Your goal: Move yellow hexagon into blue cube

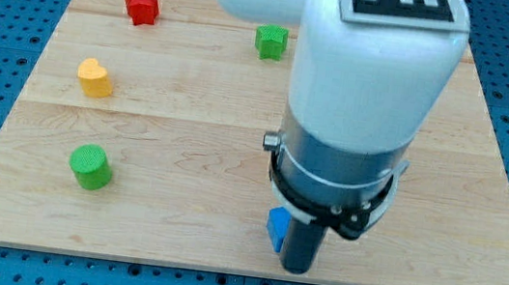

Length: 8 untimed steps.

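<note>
A blue cube (276, 229) sits near the view's bottom centre, mostly hidden behind the arm; only its left part shows. My tip (298, 270) is at the dark rod's lower end, just right of and below the blue cube, touching or nearly touching it. The only yellow block in view (94, 77) lies far to the view's left; its shape looks rounded, more like a heart than a hexagon. No other yellow block shows; the arm's large white body hides the board's middle right.
A red star-shaped block (141, 5) lies at the top left. A green block (271, 41) sits at the top centre. A green cylinder (90, 166) is at the lower left. The wooden board's bottom edge (124, 251) is close below my tip.
</note>
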Each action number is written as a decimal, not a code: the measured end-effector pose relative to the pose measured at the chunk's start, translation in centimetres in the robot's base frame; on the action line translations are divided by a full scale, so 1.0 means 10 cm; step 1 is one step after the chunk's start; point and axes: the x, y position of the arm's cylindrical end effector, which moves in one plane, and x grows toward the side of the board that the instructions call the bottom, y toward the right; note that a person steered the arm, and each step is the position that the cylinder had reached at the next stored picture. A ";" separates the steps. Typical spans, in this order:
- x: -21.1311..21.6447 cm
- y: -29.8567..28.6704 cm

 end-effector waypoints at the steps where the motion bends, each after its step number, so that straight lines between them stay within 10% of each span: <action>1: -0.18 -0.08; 4: -1.09 0.96; 8: -1.48 -0.54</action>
